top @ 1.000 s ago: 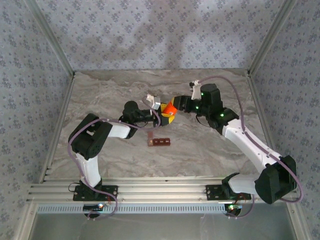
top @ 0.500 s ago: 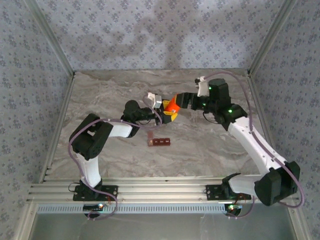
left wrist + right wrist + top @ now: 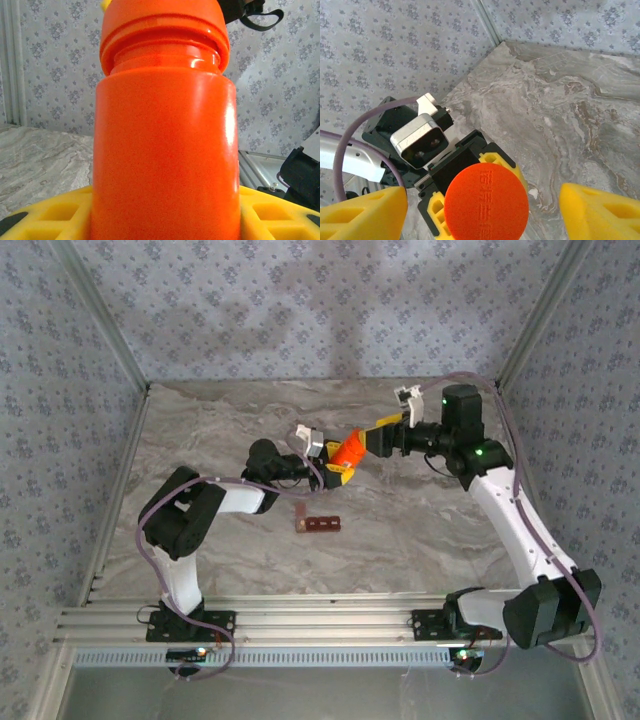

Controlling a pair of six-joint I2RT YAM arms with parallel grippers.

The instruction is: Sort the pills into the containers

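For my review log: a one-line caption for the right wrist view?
Open right tool facing capped orange plastic bottle gripped by left tool above grey marbled table.

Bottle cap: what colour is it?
Orange, like the bottle itself. The cap shows best in the right wrist view, seen end-on.

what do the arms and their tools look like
Left arm and right arm match: white links, black joints and a lilac cable looped along each. Small green lights glow on the right arm. Left tool and right tool have chunky yellow fingers with moulded pockets, on black bodies.
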